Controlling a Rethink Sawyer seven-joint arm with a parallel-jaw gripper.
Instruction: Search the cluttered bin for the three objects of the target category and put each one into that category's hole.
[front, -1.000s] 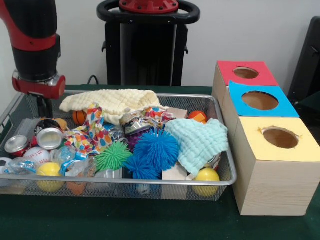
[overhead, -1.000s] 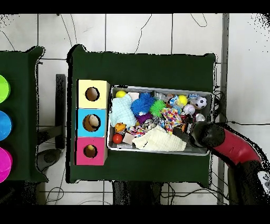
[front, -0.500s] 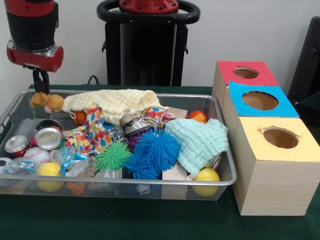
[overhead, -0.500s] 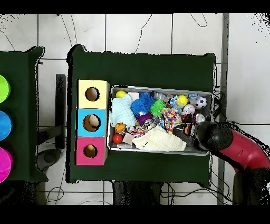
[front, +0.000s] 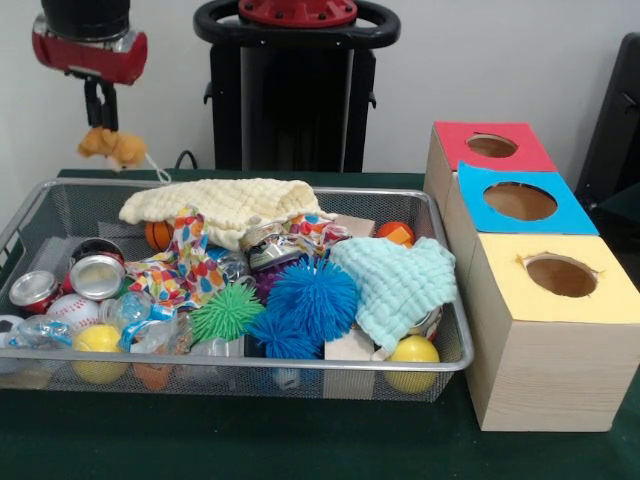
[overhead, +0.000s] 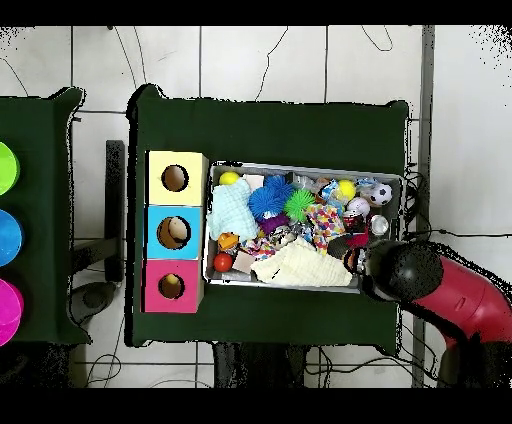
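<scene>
My gripper (front: 100, 126) is shut on an orange-tan plush toy (front: 115, 146) with a white string trailing from it, held well above the far left corner of the wire-mesh bin (front: 455, 362). In the overhead view the arm's head (overhead: 400, 270) covers the bin's (overhead: 300, 167) lower right corner and hides the toy. The red-topped box's round hole (front: 491, 146) is at the far right; overhead the hole (overhead: 171, 286) is at lower left. The other two plush toys are not visible among the clutter.
The bin holds a yellow cloth (front: 225, 205), a mint cloth (front: 400, 285), spiky blue (front: 310, 298) and green (front: 226, 312) balls, yellow balls (front: 413, 360), cans (front: 98, 275) and a patterned cloth (front: 180, 265). Blue-topped (front: 520, 201) and yellow-topped (front: 560, 275) boxes stand nearer than the red one.
The gripper went from down in the bin's far left corner to up above the rim, lifting the orange-tan plush toy out with it and shifting slightly right.
</scene>
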